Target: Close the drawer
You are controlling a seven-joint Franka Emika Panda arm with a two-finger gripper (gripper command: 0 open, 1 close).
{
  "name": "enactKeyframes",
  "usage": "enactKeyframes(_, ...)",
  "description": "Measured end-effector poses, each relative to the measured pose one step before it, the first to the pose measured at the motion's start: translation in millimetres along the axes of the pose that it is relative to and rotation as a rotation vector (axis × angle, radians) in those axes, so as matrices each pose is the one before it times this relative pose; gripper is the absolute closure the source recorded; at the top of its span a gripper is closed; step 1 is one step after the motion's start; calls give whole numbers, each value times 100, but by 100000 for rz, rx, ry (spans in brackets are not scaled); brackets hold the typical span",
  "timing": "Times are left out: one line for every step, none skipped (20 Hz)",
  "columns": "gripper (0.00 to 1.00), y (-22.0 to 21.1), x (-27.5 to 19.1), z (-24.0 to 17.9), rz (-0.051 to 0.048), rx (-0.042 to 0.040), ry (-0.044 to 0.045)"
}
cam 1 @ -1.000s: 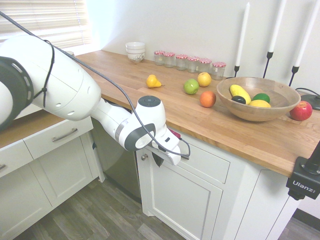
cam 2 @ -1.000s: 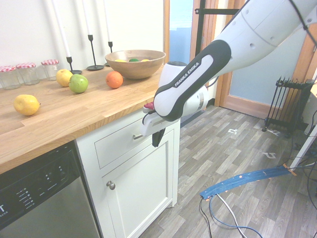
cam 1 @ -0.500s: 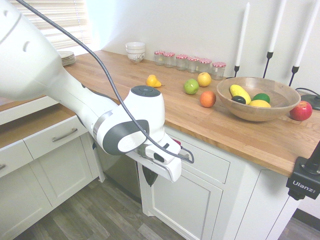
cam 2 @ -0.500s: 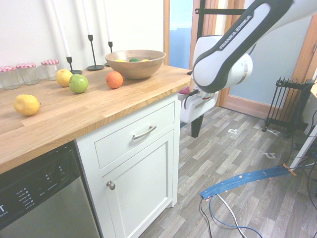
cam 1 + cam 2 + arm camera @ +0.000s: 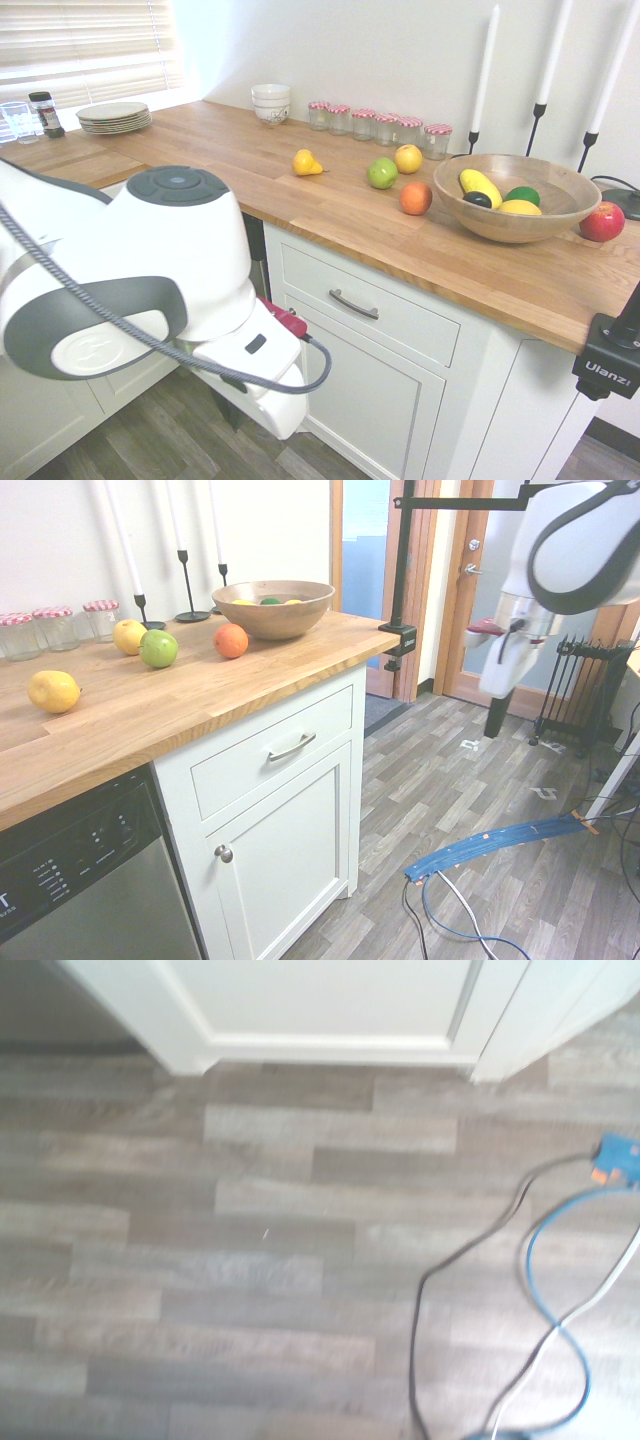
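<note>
Sitting flush in the cabinet front just under the counter's front edge, the drawer is fully closed. The gripper hangs well apart from it over the floor, fingers pressed together and holding nothing.

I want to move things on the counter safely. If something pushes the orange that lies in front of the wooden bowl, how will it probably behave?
The orange looks round and lies loose on the flat wooden counter, so a push would probably roll it. Nothing touches it; the green apple and the wooden bowl stand apart, so it may roll freely, perhaps toward the edge. Its skin looks smooth, maybe slippery.
</note>
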State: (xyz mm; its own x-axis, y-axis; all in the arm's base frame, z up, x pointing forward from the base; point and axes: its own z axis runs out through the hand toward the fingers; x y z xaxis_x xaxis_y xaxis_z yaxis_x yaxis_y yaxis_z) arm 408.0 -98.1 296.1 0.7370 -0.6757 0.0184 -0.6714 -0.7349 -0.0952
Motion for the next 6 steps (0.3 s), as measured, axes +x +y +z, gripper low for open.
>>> enactKeyframes(0,571,-991,-542,-93,714,451)
enactKeyframes(0,378,-791,-623,-54,902,638)
enactKeyframes(0,230,-607,-589,-174,710,512)
enactKeyframes(0,42,-365,-560,-292,480,359)
enactKeyframes(0,-168,-89,-528,-392,323,297)
enactKeyframes(0,-131,-83,-328,-374,149,189)
